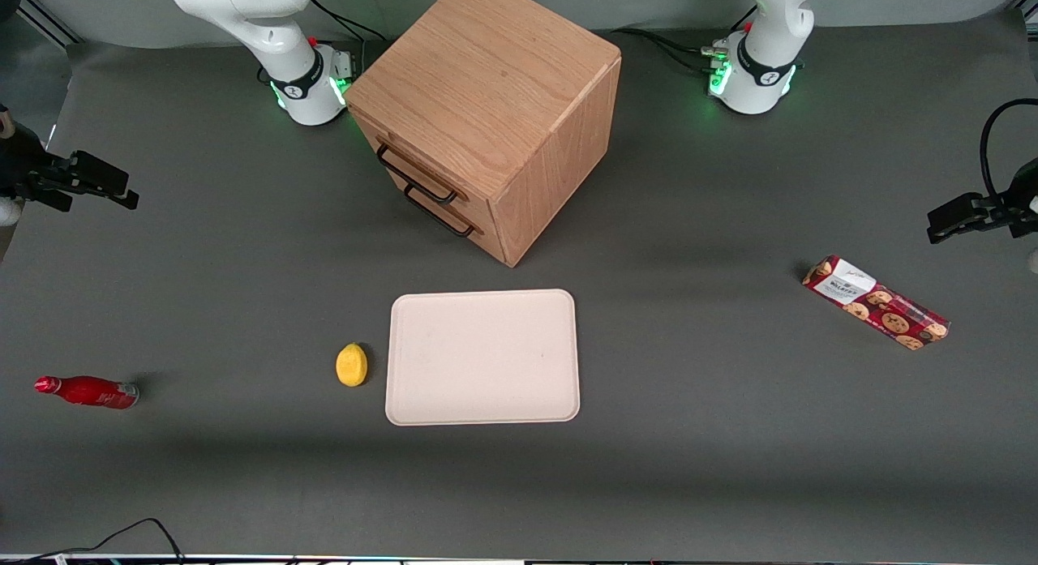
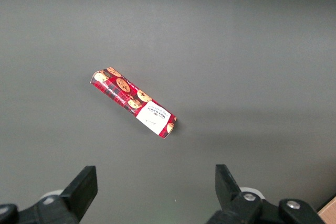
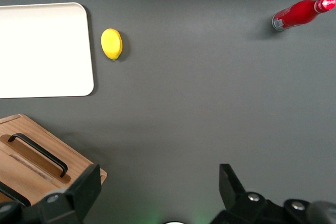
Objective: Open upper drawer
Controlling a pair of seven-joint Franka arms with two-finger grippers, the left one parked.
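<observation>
Still shut, the upper drawer [image 1: 409,164] awaits; the pincer [image 1: 101,186] hovers spread above the counter [image 1: 243,306] toward the working arm's end, clear of the handle [image 1: 415,178], presumably before approach.

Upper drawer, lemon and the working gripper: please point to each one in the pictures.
upper drawer [image 1: 415,174]: front view, its black bar handle.
lemon [image 1: 352,365]: front view, middle of the fruit.
gripper [image 3: 157,192]: right wrist view, midway between its open fingertips, above the table.
</observation>
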